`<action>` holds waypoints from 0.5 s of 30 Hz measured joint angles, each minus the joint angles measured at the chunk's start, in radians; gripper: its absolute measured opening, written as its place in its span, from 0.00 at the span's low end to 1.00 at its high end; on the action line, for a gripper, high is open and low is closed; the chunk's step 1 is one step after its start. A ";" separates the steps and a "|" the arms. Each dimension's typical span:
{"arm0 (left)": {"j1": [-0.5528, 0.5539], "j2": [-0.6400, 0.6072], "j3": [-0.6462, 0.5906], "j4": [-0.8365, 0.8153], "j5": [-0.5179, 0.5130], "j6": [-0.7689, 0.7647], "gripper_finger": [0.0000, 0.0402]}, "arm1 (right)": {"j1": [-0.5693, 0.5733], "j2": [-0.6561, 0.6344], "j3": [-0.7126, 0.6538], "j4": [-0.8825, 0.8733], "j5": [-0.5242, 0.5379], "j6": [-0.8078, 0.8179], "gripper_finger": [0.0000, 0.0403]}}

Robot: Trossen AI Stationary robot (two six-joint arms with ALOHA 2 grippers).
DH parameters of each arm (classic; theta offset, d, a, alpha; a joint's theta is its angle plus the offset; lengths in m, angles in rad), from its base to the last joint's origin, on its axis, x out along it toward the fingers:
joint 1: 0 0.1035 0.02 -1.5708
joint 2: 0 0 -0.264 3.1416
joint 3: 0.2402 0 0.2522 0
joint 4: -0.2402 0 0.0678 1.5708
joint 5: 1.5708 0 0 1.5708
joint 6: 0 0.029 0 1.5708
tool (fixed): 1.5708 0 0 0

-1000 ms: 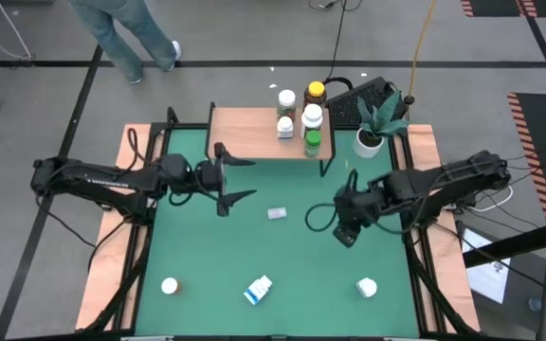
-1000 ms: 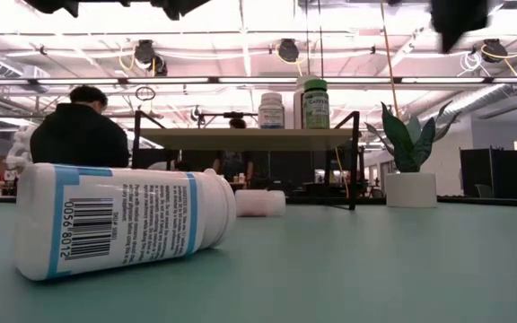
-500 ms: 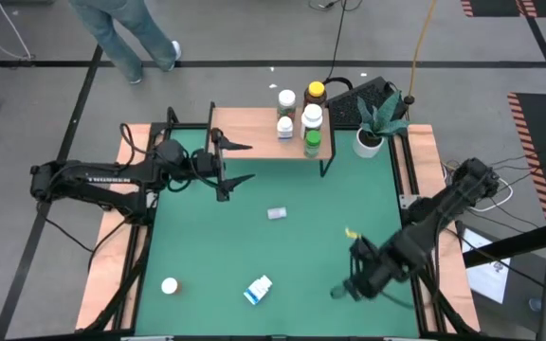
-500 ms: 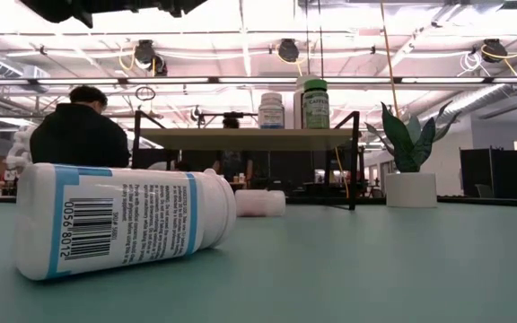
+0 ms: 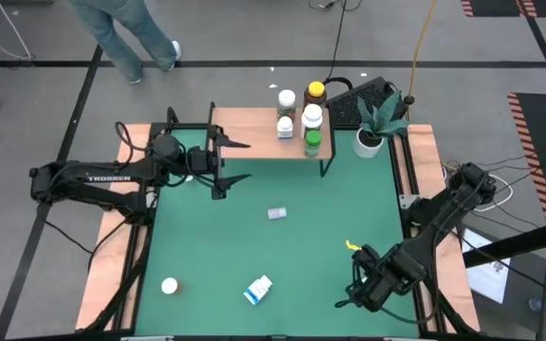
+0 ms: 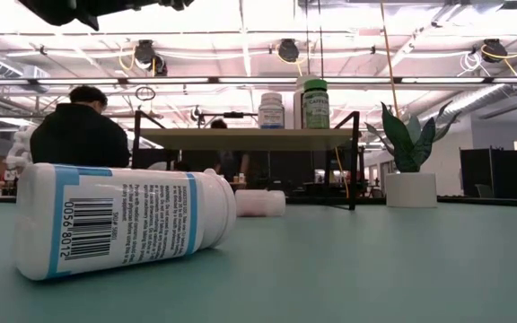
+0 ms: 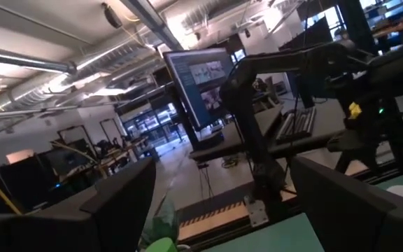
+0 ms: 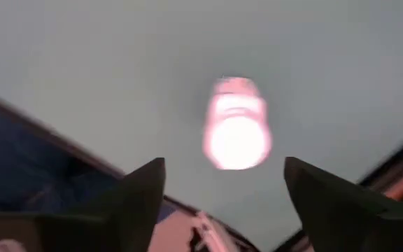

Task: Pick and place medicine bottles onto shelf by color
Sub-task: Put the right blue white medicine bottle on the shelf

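Several medicine bottles point(image 5: 301, 118) stand upright on the light-wood shelf point(image 5: 249, 133) at the table's far edge; a white one point(image 6: 272, 110) and a green one point(image 6: 315, 103) show in the low view. A blue-labelled bottle point(image 5: 259, 289) lies on its side near the front. A small bottle point(image 5: 276, 213) lies at the middle and a white one point(image 5: 170, 285) stands at the near left. My right gripper point(image 5: 354, 292) is open above a white-capped bottle point(image 8: 236, 126) at the near right, which it hides in the high view. My left gripper point(image 5: 238, 161) is open and empty beside the shelf.
A white plant pot point(image 5: 368, 142) stands right of the shelf. Wooden rails point(image 5: 112, 246) run along the table's sides. A person point(image 6: 79, 135) sits beyond the table, and another person's legs point(image 5: 126, 33) show at the far left.
My right gripper has swung from the table's middle right toward the near edge and now hangs over the white-capped bottle at the near right. My left gripper has gone a little toward the far edge, closer to the shelf. No bottle has moved.
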 joint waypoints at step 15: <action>0.000 0.000 0.000 -0.040 -0.008 -0.097 0.83 | 0.000 -0.009 -0.292 0.333 -0.141 0.039 0.75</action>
